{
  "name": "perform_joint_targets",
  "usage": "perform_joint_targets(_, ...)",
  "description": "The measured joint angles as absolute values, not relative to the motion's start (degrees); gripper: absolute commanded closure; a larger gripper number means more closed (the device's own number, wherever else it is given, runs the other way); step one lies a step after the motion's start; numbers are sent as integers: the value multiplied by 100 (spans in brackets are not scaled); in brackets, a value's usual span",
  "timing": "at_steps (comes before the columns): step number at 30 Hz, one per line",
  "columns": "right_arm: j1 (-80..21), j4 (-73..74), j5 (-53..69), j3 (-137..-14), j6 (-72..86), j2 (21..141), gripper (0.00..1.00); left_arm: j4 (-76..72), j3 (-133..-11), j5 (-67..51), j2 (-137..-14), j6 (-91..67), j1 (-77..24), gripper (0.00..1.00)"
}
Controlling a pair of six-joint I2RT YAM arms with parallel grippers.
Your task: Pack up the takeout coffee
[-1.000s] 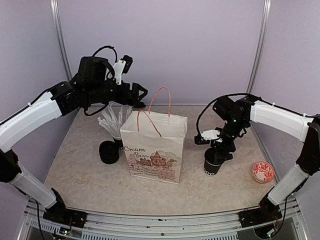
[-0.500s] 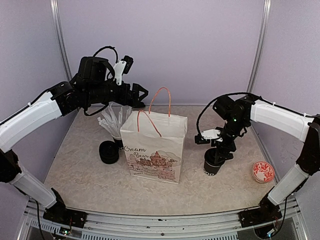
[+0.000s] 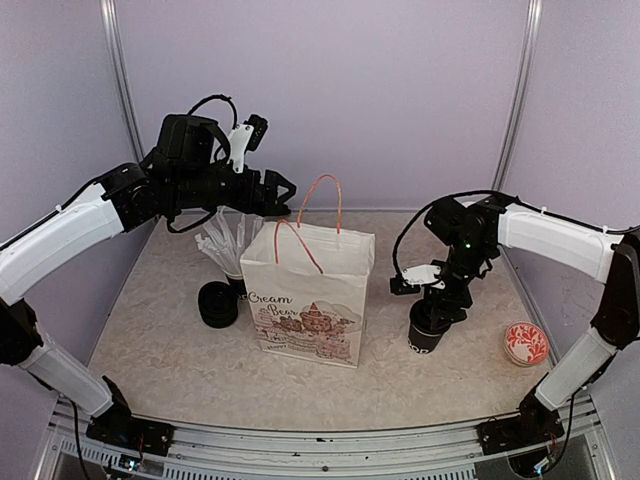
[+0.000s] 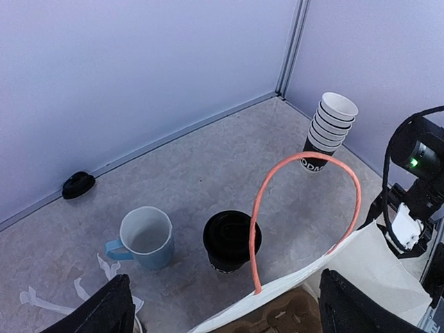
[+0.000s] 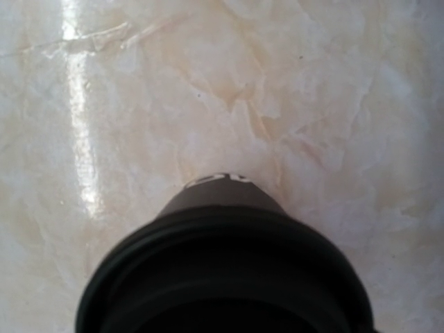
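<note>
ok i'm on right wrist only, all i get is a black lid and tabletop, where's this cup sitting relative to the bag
Observer: The cup stands on the table to the right of the paper bag, clear of it, directly under the right end effector.
Operator: is the other coffee in the bag
Observer: No, the second lidded cup sits on the table on the far side of the bag, beside a blue mug.
Operator: and the left arm
Observer: The left end effector hovers open above the bag's far side, holding nothing.
</note>
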State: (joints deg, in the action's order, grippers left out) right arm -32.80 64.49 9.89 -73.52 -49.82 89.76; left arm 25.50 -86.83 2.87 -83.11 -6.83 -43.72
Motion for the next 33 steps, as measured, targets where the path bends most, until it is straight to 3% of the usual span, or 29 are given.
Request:
perform_joint_targets(4,-3280,6427,978,-7321,-4969,8934,31,2615,-8691,139,-8333,-613,-4366,10)
perform_joint_targets(18,-2980,6584,1431,-7977,-5168,8379,34,3483,-9402,-1649,-8954,565,-3820,16)
perform_joint_targets(25,-2644,6790,1787,-8731,-5288,8318,35,3741,-10189,-2373,-9778,1031,-3795,32)
perform_joint_targets(33,-2246,6921,2053,-9448,-5304,8248,35,4456,-10676,-2727,-10438,1586,-3795,38)
